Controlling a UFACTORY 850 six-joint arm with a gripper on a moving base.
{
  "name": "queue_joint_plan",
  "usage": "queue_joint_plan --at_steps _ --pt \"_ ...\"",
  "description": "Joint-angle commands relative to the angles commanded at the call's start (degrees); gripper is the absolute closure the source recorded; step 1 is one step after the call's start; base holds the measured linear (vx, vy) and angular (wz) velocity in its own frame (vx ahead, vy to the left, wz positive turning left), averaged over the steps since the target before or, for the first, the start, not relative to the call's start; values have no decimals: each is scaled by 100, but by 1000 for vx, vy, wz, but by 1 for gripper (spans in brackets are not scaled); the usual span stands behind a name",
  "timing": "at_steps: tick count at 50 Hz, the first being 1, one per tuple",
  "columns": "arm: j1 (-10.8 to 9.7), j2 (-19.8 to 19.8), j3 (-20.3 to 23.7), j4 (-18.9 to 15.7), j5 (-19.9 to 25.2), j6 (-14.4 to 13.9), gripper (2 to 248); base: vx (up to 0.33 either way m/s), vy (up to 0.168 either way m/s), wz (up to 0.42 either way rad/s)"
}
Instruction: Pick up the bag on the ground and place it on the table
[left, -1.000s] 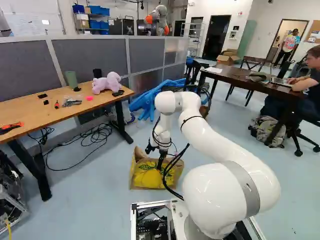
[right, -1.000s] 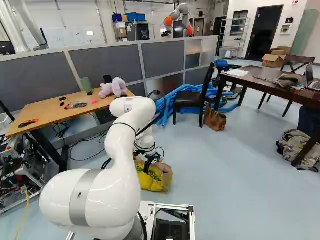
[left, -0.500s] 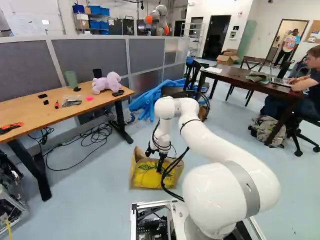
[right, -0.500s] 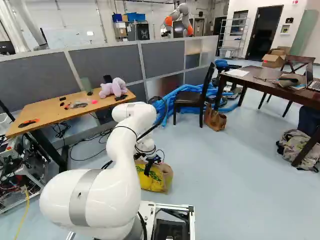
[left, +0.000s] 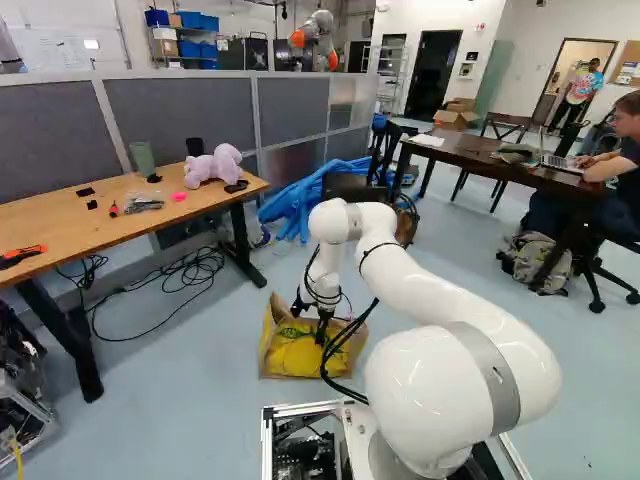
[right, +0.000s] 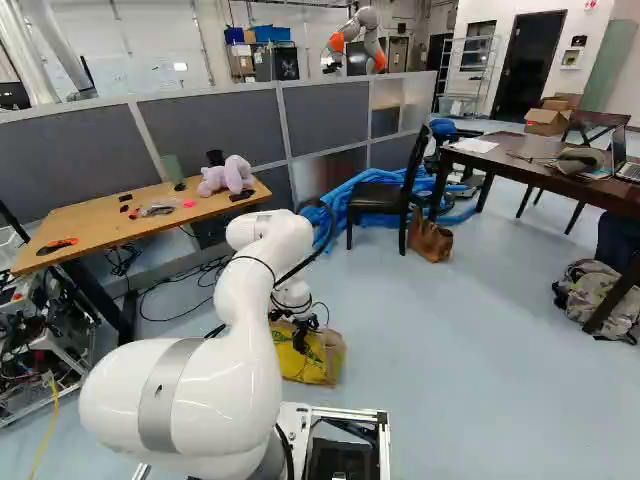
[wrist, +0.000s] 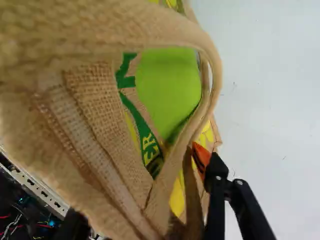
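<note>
We have the pincer (wrist: 140, 192) closing on the bag (left: 297, 358), on the floor (left: 190, 410); lifting and placing remain.

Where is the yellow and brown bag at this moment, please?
In the left base view, the bag is on the floor just ahead of the base, with the black cables to its left and the white arm to its right.
</note>
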Motion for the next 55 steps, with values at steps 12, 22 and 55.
queue_joint_plan --at_steps 12,22,55 --pt "0 53 54 0 0 0 180 0 0 0" --pt "0 250 255 0 0 0 224 0 0 0" --pt "0 977 965 0 0 389 224 0 0 0"
